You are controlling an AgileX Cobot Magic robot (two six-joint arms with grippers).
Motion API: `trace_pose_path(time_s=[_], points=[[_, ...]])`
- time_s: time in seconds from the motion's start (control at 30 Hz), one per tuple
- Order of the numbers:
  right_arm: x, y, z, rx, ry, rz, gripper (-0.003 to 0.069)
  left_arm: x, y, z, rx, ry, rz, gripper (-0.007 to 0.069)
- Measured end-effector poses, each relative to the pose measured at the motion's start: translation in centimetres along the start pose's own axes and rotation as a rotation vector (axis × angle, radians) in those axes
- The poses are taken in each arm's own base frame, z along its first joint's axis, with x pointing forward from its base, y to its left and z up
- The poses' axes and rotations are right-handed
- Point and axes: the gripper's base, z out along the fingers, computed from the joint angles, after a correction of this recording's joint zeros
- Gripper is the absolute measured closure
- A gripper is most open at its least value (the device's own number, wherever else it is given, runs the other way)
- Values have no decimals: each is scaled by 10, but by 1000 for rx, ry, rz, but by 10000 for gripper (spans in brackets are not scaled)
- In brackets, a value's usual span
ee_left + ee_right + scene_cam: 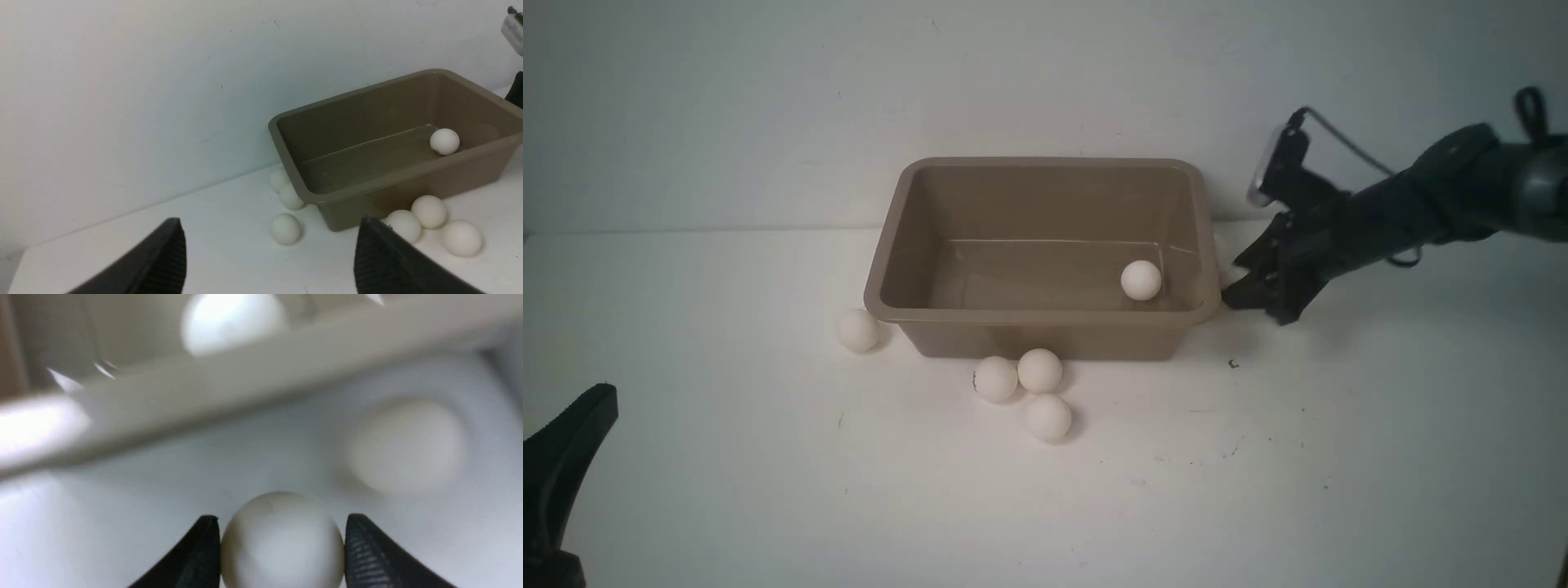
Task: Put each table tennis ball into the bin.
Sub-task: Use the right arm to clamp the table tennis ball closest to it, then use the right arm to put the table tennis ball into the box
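Note:
The taupe bin [1045, 314] stands mid-table against the wall, with one table tennis ball [1141, 279] inside. Several white balls lie outside: one at its left front corner [858, 330] and three in front [1040, 370]. In the left wrist view two more balls [291, 197] lie by the bin's left wall. My right gripper [1235, 282] is low beside the bin's right wall. Its fingers [359, 547] touch both sides of a ball [282, 539], and another ball [404, 445] lies next to it. My left gripper [270, 220] is open and empty, far back at the table's near left [572, 441].
The white wall rises right behind the bin. The bin's right rim [245, 384] is very close in front of my right gripper. The white tabletop [1339, 457] reaches out in front and to both sides of the bin.

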Motion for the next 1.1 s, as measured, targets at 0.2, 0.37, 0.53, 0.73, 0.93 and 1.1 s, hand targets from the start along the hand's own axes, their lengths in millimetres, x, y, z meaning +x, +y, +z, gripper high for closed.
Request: trace_pose_path(time_s=[0.2,0.37,0.53,0.73,0.93,1.1], points=[[-16,-19,-70,71,-100,40,305,0,0,0,0,0,6,125],[-51,-2,-73,-10,-270,31,305,0,0,0,-1,-1,7,125],[-83,27,-31,-55,-305,-13,305,0,0,0,-1,-1,7,125],[-85,37,4,-5,-266,-33,305,0,0,0,-2,-2,7,125],[-86,38,10,2,-281,-15,256,0,0,0,-2,-3,5,125],[-90,30,2,72,-305,25,71,0,0,0,-1,-3,4,125]])
